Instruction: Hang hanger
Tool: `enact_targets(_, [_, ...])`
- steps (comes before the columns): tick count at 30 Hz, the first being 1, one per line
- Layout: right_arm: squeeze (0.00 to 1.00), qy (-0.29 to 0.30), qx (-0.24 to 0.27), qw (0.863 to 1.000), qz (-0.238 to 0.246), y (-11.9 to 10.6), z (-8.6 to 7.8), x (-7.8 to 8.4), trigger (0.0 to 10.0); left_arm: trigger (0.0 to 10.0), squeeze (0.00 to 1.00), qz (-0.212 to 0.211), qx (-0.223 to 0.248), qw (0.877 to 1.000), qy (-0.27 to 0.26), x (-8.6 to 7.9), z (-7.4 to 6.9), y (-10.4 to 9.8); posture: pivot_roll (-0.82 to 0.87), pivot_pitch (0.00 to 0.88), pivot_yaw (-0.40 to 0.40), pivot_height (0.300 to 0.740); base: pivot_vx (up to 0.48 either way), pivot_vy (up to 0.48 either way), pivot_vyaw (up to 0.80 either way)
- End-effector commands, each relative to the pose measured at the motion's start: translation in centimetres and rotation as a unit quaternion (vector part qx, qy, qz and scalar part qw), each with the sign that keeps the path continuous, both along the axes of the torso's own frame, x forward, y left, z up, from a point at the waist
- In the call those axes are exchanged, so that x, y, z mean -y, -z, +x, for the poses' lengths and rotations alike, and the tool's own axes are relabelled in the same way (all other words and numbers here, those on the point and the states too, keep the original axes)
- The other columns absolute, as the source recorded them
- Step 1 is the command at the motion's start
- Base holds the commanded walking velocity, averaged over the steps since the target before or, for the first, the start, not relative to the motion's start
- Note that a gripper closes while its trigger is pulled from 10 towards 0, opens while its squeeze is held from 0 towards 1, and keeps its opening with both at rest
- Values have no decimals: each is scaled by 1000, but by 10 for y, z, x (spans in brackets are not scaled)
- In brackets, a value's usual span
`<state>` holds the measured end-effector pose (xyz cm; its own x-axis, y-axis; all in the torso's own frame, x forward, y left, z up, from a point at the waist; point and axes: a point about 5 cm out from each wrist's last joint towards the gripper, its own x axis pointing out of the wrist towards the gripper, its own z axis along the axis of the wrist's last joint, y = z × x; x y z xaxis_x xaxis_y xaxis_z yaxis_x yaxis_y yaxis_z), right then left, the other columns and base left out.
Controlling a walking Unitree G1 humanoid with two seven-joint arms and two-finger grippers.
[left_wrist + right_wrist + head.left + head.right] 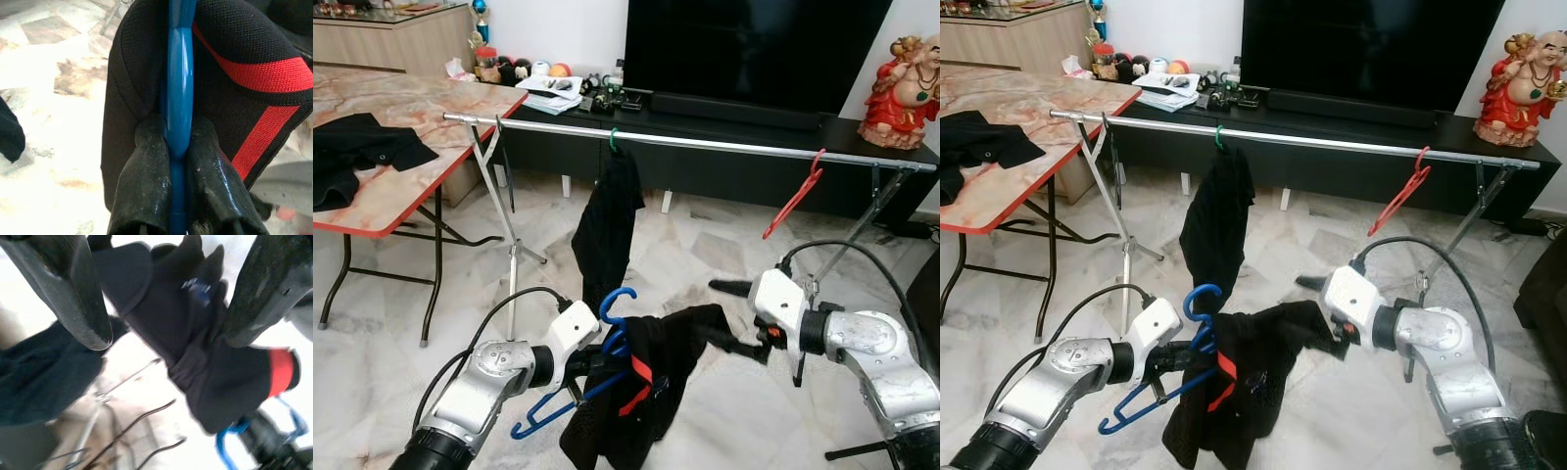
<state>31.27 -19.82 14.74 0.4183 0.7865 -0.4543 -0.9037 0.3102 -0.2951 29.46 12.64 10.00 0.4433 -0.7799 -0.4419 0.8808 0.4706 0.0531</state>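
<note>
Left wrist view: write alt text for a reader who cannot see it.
The left gripper has its jaws clamped on the shaft of a blue hanger, which runs straight away from the camera. A black garment with red stripes drapes around the hanger, above a pale marble floor.

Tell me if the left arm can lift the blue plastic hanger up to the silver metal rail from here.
Probably yes. The left end effector is shut on the blue plastic hanger, and the silver metal rail looks free between the hung black garment and the red hanger.
</note>
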Motion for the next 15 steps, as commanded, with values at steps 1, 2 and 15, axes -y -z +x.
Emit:
enact_targets(1, [0, -50, -13, 998, -34, -4, 0, 5, 10000, 10000, 0, -1, 27, 998, 54, 11, -3, -13, 97, 0, -86, 740, 0, 0, 0])
enact_targets(2, [0, -50, -13, 998, -34, -4, 0, 5, 10000, 10000, 0, -1, 27, 998, 54, 11, -3, -13, 97, 0, -86, 740, 0, 0, 0])
enact_targets(15, [0, -161, -14, 986, -31, -7, 8, -14, 10000, 10000, 0, 42, 36, 985, 161, 22, -16, -30, 105, 0, -87, 740, 0, 0, 0])
